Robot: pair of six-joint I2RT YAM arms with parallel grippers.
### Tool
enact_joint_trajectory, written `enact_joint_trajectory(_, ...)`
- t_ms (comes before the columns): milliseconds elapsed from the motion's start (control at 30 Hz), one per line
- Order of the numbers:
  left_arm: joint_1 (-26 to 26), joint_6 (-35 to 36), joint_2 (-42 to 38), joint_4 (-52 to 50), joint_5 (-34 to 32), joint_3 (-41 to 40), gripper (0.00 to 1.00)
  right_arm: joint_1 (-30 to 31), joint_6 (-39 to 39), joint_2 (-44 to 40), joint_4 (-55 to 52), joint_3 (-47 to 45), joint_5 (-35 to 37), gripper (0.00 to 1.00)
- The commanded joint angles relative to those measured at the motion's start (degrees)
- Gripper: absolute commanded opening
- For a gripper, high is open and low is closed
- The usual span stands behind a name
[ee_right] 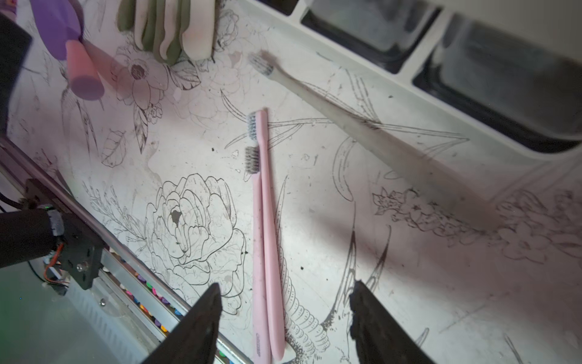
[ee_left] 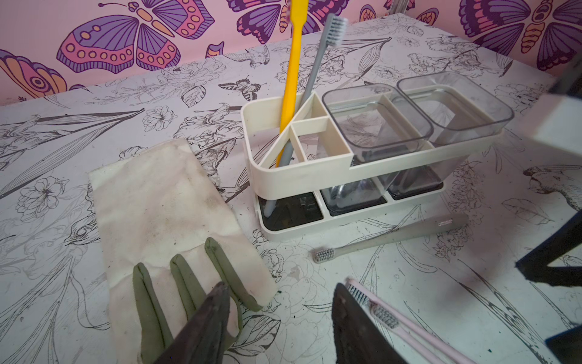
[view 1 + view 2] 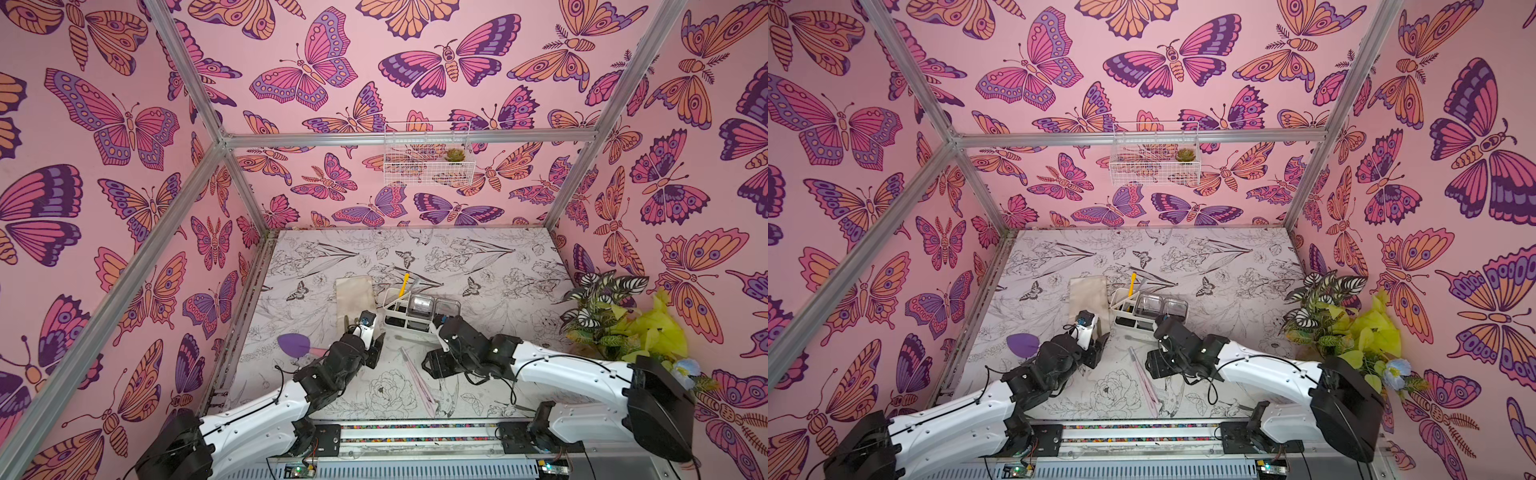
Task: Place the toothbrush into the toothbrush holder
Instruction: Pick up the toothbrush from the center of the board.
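Note:
The white toothbrush holder stands mid-table, with a yellow toothbrush and a grey one upright in its slotted compartment beside two clear cups. A beige-grey toothbrush lies flat just in front of it. Two pink toothbrushes lie side by side nearer the front edge. My right gripper hangs open above their handles, one finger on each side, touching neither. My left gripper is open and empty over the glove's fingertips, with the pink brush heads beside one finger.
A white glove with green fingers lies left of the holder. A purple silicone tool sits by the left arm. A potted plant fills the right side, a wire basket hangs on the back wall, and a metal rail runs along the front.

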Motion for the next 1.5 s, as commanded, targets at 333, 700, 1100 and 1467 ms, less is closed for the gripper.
enact_joint_trajectory(333, -0.3, -0.5, -3.5, -0.6, -2.3, 0.6, 0.55, 2.3, -0.6, 9.9, 2.1, 5.5, 0.3, 0.42)
enact_joint_trajectory(700, -0.3, -1.2, -1.9, -0.6, -1.6, 1.1, 0.56, 2.6, -0.9, 16.7, 2.8, 8.0, -1.8, 0.40)
enact_joint_trajectory(1100, -0.3, -1.5, -2.0, -0.6, -1.5, 1.2, 0.57, 2.6, -1.4, 18.0, 2.3, 8.3, -0.6, 0.35)
enact_joint_trajectory(1467, -0.2, -1.8, -1.9, -0.6, -1.6, 1.2, 0.58, 2.6, -1.4, 19.8, 1.0, 8.8, 1.6, 0.30)
